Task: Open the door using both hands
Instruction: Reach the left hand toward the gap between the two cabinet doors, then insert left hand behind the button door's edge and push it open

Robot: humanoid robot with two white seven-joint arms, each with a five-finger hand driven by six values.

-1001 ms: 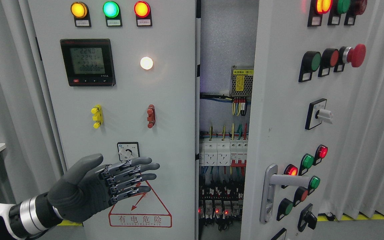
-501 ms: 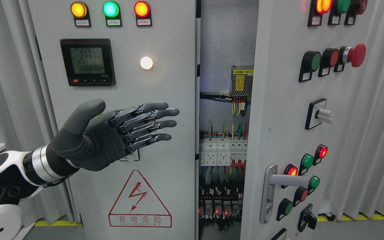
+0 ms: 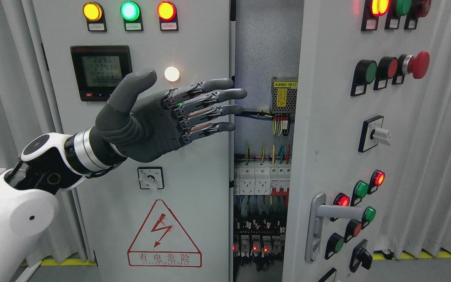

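The left hand [image 3: 170,111] is held flat, thumb up, its fingers [image 3: 225,94] straight, slightly apart and holding nothing. Their tips reach the right edge of the left door [image 3: 194,188], just at the gap [image 3: 264,156], which reads as lining up to hook that edge or cross to the right door [image 3: 327,137] (I cannot tell which). The right door already stands ajar, swung toward the camera, its metal lever handle [image 3: 337,213] low down. The hand is dark matte rubber over jointed metal links; both doors are smooth grey painted steel. In the gap show wires and white breakers [image 3: 262,178]. The right hand is out of view.
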